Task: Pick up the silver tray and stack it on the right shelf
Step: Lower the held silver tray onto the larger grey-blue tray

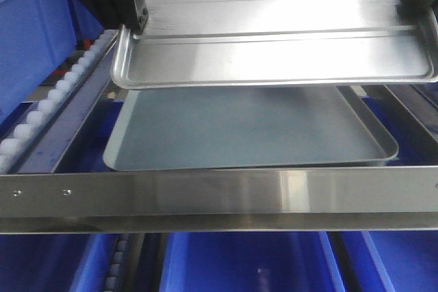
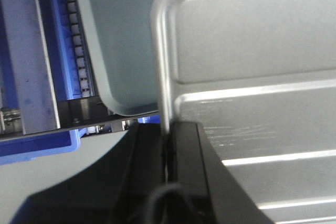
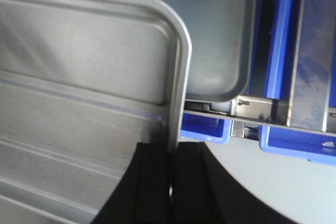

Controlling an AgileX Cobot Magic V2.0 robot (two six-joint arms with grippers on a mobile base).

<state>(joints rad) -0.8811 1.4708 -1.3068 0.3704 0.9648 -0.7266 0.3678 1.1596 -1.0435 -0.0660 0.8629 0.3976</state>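
The silver tray (image 1: pixel 274 39), shiny with two long ridges, hangs tilted in the air above the right shelf (image 1: pixel 219 193), whose front bar has two screws at its left end. My left gripper (image 1: pixel 137 22) is shut on the tray's left rim; the left wrist view shows both black fingers (image 2: pixel 189 150) pinching the rim of the silver tray (image 2: pixel 252 77). My right gripper (image 1: pixel 410 5) is shut on the right rim. In the right wrist view its fingers (image 3: pixel 152 171) clamp the edge of the silver tray (image 3: pixel 79 77).
A larger, dull grey tray (image 1: pixel 239 128) lies on the shelf's rails directly under the held one, also seen as the grey tray (image 2: pixel 121 51) and the grey tray (image 3: pixel 220 35). White roller wheels (image 1: pixel 55 94) line the left rail. Blue bins (image 1: pixel 246 264) sit below.
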